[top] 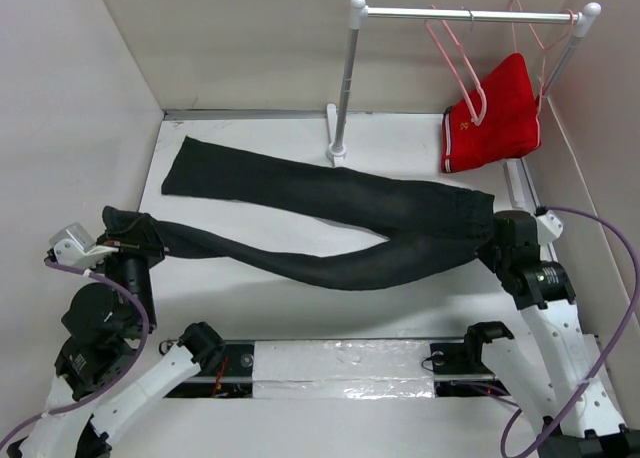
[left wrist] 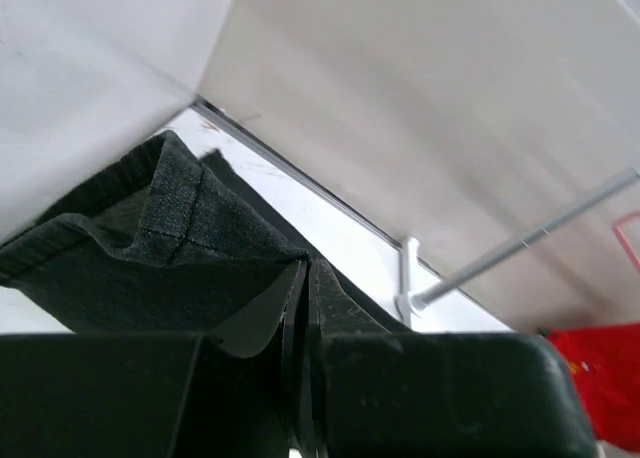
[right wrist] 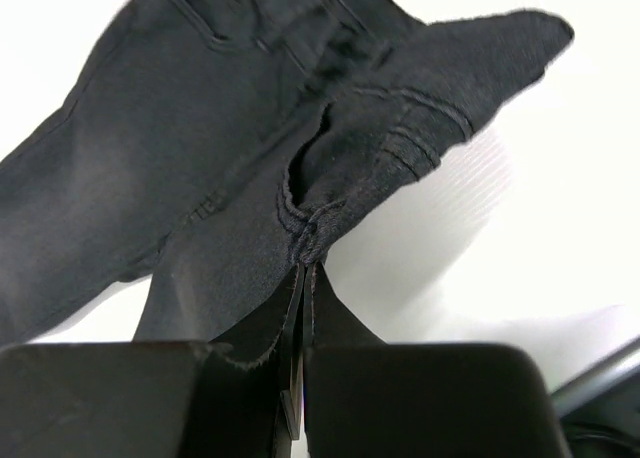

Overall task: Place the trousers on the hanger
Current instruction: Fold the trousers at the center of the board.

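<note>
The dark charcoal trousers [top: 330, 213] lie spread across the white table, waistband at the right, two legs running left. My left gripper [top: 135, 240] is shut on the hem of the near leg [left wrist: 170, 248], lifted high at the left. My right gripper [top: 497, 233] is shut on the waistband edge [right wrist: 330, 188] at the right. The thin pale-pink hanger [top: 455, 63] hangs empty on the rail at the back right, apart from both grippers.
A white rail [top: 465, 15] on a post [top: 342, 88] stands at the back. A second pink hanger with red shorts [top: 495, 118] hangs on it at the right. White walls close in left, back and right.
</note>
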Robot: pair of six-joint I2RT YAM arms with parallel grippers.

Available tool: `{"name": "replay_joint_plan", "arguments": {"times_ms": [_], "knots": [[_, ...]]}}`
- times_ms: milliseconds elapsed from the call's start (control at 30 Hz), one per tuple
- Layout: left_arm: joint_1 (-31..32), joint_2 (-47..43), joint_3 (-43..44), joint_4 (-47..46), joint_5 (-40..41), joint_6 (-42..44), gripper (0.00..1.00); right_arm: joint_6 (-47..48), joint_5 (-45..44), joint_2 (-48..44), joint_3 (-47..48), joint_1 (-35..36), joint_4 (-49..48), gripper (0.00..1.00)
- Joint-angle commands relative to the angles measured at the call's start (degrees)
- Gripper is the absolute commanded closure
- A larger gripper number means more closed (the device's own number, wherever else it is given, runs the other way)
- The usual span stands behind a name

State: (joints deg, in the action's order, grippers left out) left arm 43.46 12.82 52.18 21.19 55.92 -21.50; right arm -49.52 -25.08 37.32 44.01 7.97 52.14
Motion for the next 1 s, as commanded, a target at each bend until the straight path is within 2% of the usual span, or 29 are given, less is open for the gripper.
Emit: {"name": "replay_joint_plan", "arguments": {"times_ms": [0, 100, 133, 200, 233, 300, 367, 400, 433, 467, 500, 567, 733, 867, 967], "knots": [[0.22, 3.87, 3.45, -1.15, 7.52, 0.84, 1.00, 7.67, -3.66, -0.23, 5.38, -0.58, 2.18, 1.00], [0.22, 6.51, 0.21, -8.25, 9.38, 4.53, 1.00, 12.94, -1.73, 0.55, 4.86, -2.68, -4.22, 1.00], [0.22, 7.47, -0.32, -8.79, 9.90, 3.84, 1.00, 15.91, -0.77, 1.43, 4.51, -3.22, -9.89, 1.00], [-0.31, 11.60, -0.77, -11.68, 12.09, 6.27, 1.00, 17.34, 0.38, 3.97, 4.33, -3.74, -14.85, 1.00], [-0.31, 13.09, -0.25, -14.48, 12.89, 7.42, 1.00, 19.70, 1.17, 6.95, 4.33, -3.75, -20.70, 1.00], [-0.31, 18.71, -0.76, -20.46, 16.39, 13.72, 1.00, 20.60, 3.28, 10.74, 4.76, -3.75, -25.40, 1.00], [-1.35, 25.11, -1.56, -26.98, 18.69, 15.25, 1.00, 22.70, 5.73, 16.36, 5.73, -3.75, -31.03, 1.00], [-3.10, 27.32, -1.30, -26.99, 16.78, 14.21, 1.00, 22.71, 5.66, 18.12, 6.35, -3.75, -31.92, 1.00], [-5.99, 29.26, 0.27, -23.16, 15.11, 9.50, 1.00, 24.10, 6.18, 19.79, 7.14, -3.75, -35.14, 1.00], [-14.72, 33.20, 1.59, -17.73, 11.96, 4.15, 1.00, 24.73, 6.88, 22.94, 7.40, -3.75, -36.66, 1.00], [-19.51, 34.54, 2.04, -14.98, 4.45, 0.88, 1.00, 24.91, 6.71, 24.36, 7.84, -3.75, -37.54, 1.00], [-27.25, 37.26, -0.58, -18.01, -0.27, -0.48, 1.00, 25.96, 6.71, 26.74, 9.16, -3.75, -38.95, 1.00], [-34.93, 47.54, 6.95, -12.42, -1.78, -4.77, 1.00, 28.42, 9.26, 31.67, 8.29, -5.86, -46.94, 1.00], [-42.48, 57.21, 7.93, -12.67, -6.51, -7.33, 1.00, 28.60, 11.19, 36.15, 9.69, -7.18, -48.62, 1.00], [-44.43, 61.61, 11.00, -12.40, -6.28, -7.95, 1.00, 28.77, 11.98, 39.49, 10.83, -8.23, -50.38, 1.00]]}}
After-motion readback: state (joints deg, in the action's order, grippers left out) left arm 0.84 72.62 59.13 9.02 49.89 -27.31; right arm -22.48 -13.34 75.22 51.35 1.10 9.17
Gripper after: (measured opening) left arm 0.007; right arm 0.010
